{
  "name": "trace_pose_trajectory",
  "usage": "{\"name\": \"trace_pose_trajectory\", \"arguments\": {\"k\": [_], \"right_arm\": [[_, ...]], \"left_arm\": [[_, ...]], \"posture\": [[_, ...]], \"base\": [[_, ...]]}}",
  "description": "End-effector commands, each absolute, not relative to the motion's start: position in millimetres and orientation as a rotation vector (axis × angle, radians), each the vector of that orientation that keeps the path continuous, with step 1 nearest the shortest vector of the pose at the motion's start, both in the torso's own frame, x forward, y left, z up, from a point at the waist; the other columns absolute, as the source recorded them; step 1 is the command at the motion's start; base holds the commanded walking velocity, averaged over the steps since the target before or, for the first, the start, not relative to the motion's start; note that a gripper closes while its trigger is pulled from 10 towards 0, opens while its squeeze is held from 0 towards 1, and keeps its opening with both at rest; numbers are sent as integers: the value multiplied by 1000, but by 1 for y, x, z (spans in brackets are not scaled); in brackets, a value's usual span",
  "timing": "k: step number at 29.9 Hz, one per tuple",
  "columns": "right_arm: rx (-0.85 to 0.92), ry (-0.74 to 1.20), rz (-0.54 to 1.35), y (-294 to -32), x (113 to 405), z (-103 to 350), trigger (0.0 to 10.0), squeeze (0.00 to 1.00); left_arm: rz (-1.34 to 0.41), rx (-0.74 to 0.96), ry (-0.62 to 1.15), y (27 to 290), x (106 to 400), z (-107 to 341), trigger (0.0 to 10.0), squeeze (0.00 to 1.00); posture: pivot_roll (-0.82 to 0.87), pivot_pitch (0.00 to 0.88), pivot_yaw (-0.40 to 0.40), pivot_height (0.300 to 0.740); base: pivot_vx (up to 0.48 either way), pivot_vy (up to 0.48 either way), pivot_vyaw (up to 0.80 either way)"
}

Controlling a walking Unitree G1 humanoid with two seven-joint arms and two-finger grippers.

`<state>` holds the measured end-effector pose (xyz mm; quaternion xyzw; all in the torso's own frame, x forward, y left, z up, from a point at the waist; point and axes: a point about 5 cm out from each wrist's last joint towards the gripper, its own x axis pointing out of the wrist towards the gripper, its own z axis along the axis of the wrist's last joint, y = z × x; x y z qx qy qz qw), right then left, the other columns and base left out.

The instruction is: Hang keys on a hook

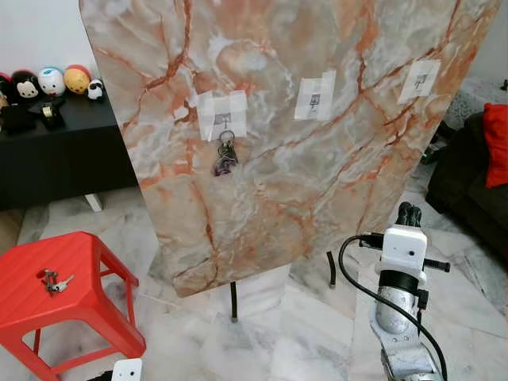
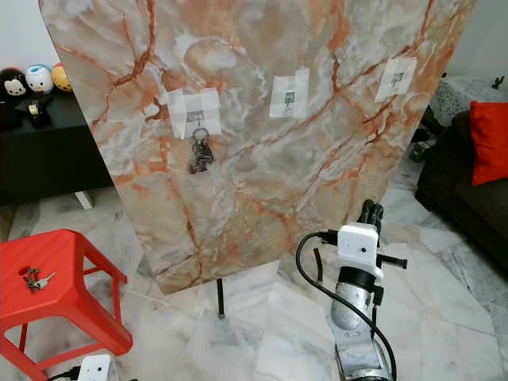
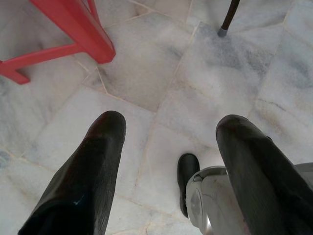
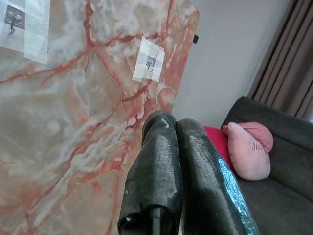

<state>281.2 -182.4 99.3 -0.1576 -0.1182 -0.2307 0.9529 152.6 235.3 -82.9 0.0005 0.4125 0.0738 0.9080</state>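
1. Nearest the robot, the left gripper [image 3: 166,161] hangs low over the marble floor [image 3: 205,88], fingers spread wide apart and holding nothing. The left wrist view adds the red leg of the stool [image 3: 73,29] and a thin black stand leg [image 3: 228,17] close by.

2. The right gripper [image 1: 409,213] is raised in front of the lower right part of the board, fingers pressed together with nothing between them. I judge it idle.

3. On the seat of the red stool, at the robot's left, lies a second set of keys [image 1: 54,280], flat and untouched. If these too are to be hung, that step is still outstanding.

4. Further back stands the marble-patterned board [image 1: 317,159], tilted, with three taped hooks. A bunch of keys [image 1: 225,156] hangs from the left hook [image 1: 225,121]; this part looks done. The middle hook [image 1: 315,99] and right hook [image 1: 421,79] are bare.

5. The right wrist view alone shows a pink cushion [image 4: 249,149] on a dark sofa [image 4: 288,161] and a curtain beyond the board's edge. The head views alone show the hung keys, the stool keys and plush toys [image 1: 51,81] on a black cabinet [image 1: 63,151].
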Motion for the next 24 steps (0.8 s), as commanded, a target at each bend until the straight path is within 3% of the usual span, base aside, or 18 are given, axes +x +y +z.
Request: {"name": "trace_pose_trajectory", "arguments": {"k": [1, 11, 24], "right_arm": [[-332, -211, -474, -185, 282, 96, 10000, 0], [-295, -172, -492, -187, 282, 90, 10000, 0], [-285, -162, -478, -189, 283, 90, 10000, 0]], "left_arm": [[149, 1, 873, 234, 149, -85, 10000, 0], [172, 45, 852, 237, 151, -83, 10000, 0], [261, 78, 782, 250, 158, -75, 10000, 0]], "posture": [[21, 6, -37, 740], [24, 5, -34, 740], [21, 20, -40, 740]], "base": [[0, 0, 0], [0, 0, 0], [312, 0, 0]]}}
